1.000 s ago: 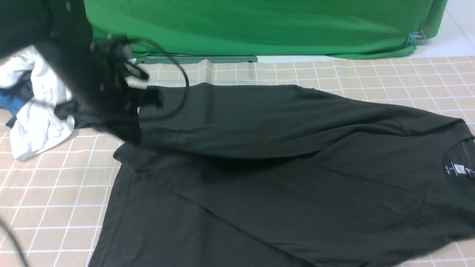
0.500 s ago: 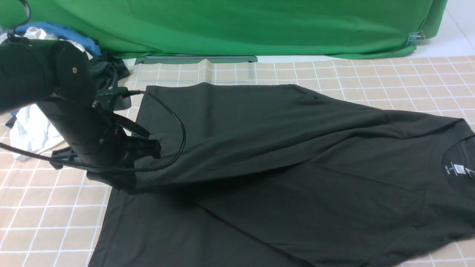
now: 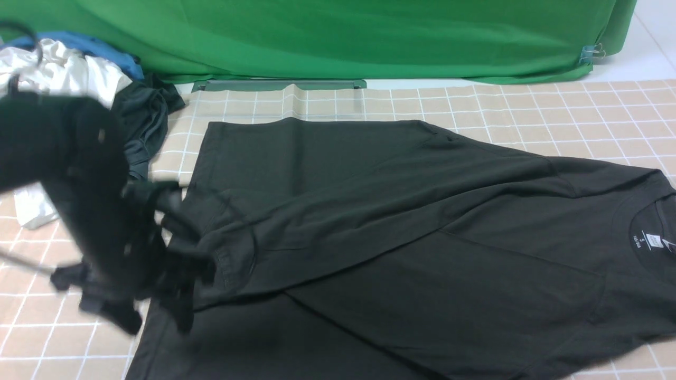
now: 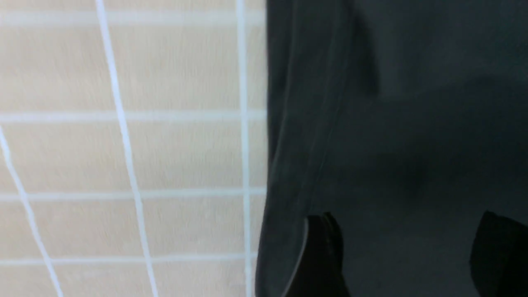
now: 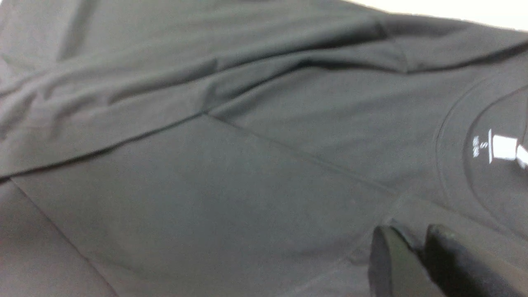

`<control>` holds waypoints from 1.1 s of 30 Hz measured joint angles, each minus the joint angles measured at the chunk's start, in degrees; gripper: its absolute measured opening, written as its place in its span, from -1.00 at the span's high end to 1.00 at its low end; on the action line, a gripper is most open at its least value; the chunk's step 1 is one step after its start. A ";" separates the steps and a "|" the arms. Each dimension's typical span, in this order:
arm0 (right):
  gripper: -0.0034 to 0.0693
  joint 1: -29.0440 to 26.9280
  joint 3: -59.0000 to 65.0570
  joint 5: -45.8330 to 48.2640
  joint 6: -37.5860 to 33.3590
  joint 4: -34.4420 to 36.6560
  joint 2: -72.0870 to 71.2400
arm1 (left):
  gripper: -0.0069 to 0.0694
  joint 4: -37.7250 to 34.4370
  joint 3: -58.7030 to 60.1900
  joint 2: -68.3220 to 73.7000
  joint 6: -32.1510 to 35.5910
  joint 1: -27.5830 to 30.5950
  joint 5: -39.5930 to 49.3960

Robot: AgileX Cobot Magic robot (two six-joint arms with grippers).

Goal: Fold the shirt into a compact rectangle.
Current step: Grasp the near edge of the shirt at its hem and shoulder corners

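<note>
The left gripper (image 4: 406, 218) has just spread, laying the shirt's (image 3: 422, 237) far sleeve nearward: one fold down. Whether the nearly closed right gripper (image 5: 410, 233) pinches cloth, I cannot tell

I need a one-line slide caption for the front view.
Open left gripper at the hem of the black shirt, whose far side is folded inward.

1 shirt (image 3: 422, 237), 1 clothes heap (image 3: 68, 74), 1 green backdrop (image 3: 343, 37).

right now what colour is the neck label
White; neck label of the shirt, best in the right wrist view.
</note>
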 joint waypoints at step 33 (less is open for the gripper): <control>0.51 0.00 -0.20 -1.06 -0.05 0.92 4.81 | -0.54 1.58 23.13 -10.10 -3.06 0.00 -13.66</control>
